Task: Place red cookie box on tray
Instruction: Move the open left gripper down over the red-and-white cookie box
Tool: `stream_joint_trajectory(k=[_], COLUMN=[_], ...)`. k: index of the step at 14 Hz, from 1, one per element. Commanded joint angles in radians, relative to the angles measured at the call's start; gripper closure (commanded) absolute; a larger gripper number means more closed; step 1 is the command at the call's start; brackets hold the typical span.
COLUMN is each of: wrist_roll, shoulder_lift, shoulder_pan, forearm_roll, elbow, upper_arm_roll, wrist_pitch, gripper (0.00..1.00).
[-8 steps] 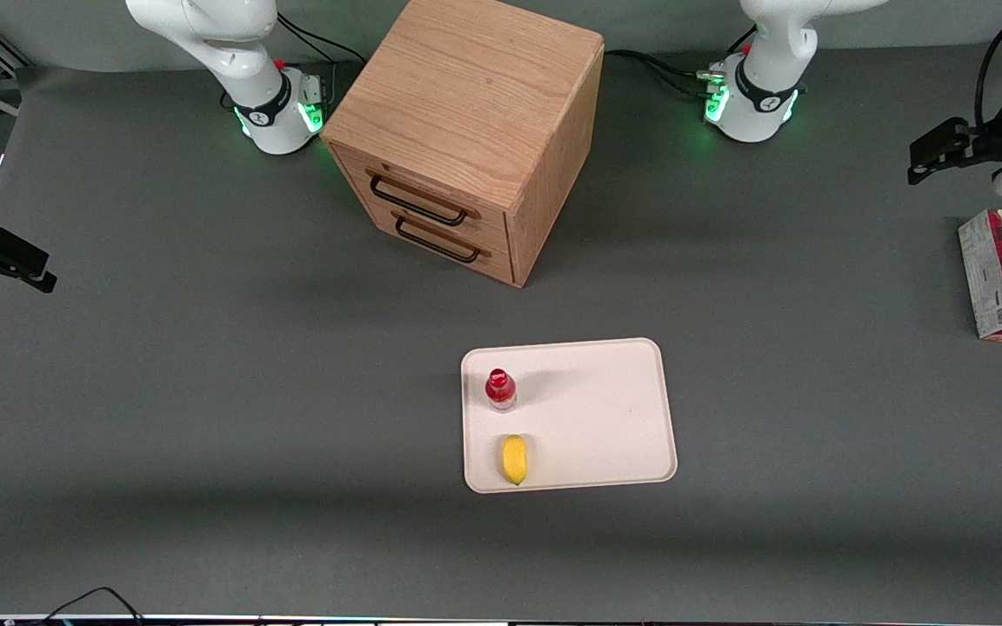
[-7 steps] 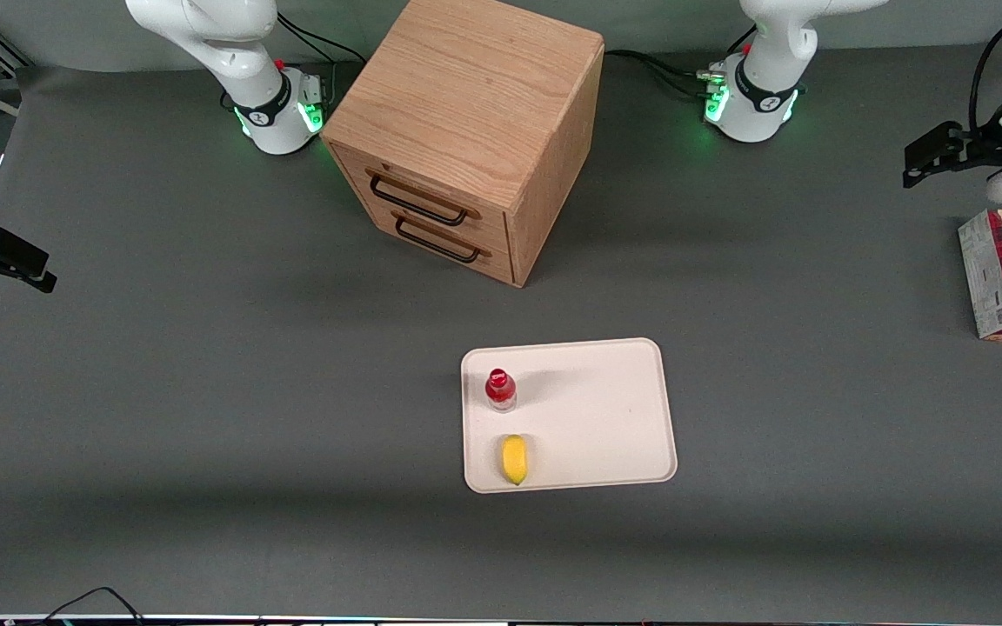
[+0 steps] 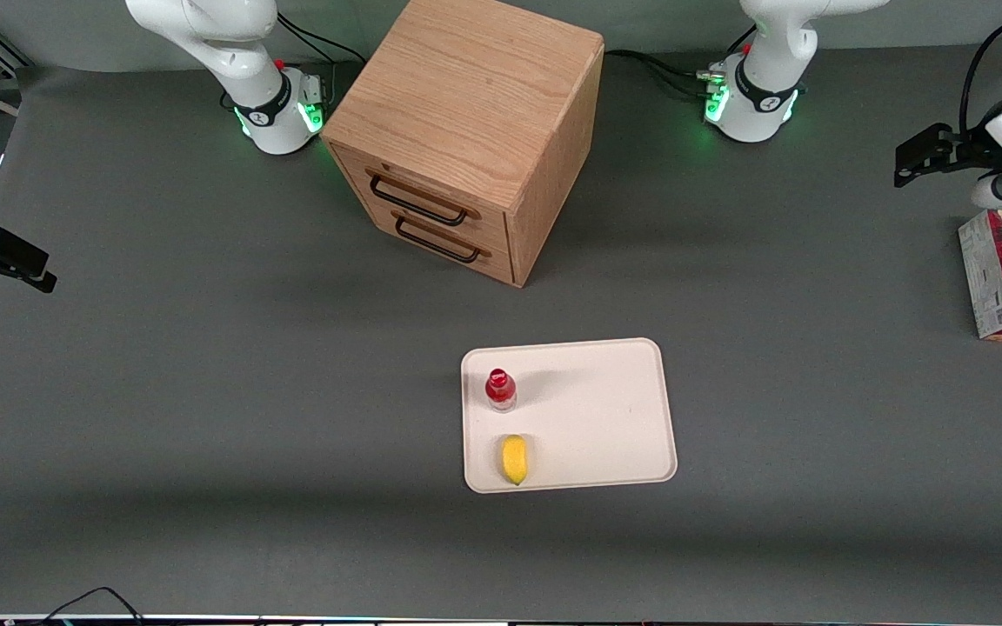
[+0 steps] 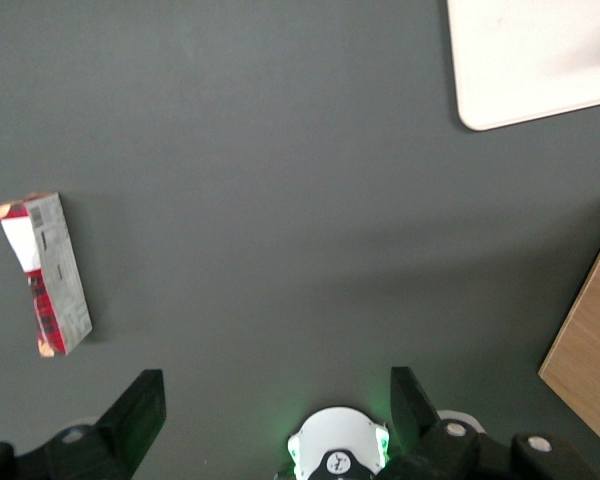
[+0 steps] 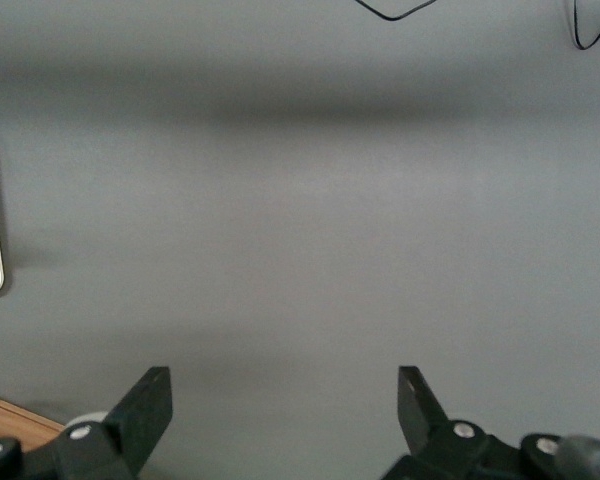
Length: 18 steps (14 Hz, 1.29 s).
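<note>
lying flat on the grey table (image 3: 205, 365) at the right edge of the front frame, toward the working arm's end: the red cookie box (image 3: 994, 273), long axis running roughly toward the camera, grey-white printed side up, a strip of dark red along one edge. well apart from the tray (image 3: 605, 409), which sits low of centre in the frame. on the tray, near its short edge toward the parked arm's end: a small red-capped bottle (image 3: 500, 389) standing upright, and just nearer the camera a yellow fruit (image 3: 514, 459) lying flat. rest of the tray bare. higher in the frame, a wooden drawer cabinet (image 3: 466, 130) with two dark handles.

hanging in the air at the upper right of the front frame, above the table and a little farther from the camera than the box: the gripper (image 4: 278, 400). touching nothing. fingers (image 4: 140, 405) spread wide in the wrist view, nothing between them. same view: box (image 4: 48, 272) and a rounded tray corner (image 4: 500, 95) on the grey surface.
</note>
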Motion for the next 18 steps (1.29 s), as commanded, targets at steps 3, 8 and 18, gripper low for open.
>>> stream_joint_trajectory(k=[3, 8, 18], wrist_roll=[0.190, 0.571, 0.842], shoulder_lift=[0.046, 0.230, 0.525], shoulder_pan=[-0.009, -0.007, 0.023], forearm_roll=[0.115, 0.125, -0.160], elbow=[0.050, 0.026, -0.261], upper_arm_roll=[0.229, 0.503, 0.717], wrist_pitch=[0.008, 0.218, 0.779], gripper=[0.00, 0.00, 0.00])
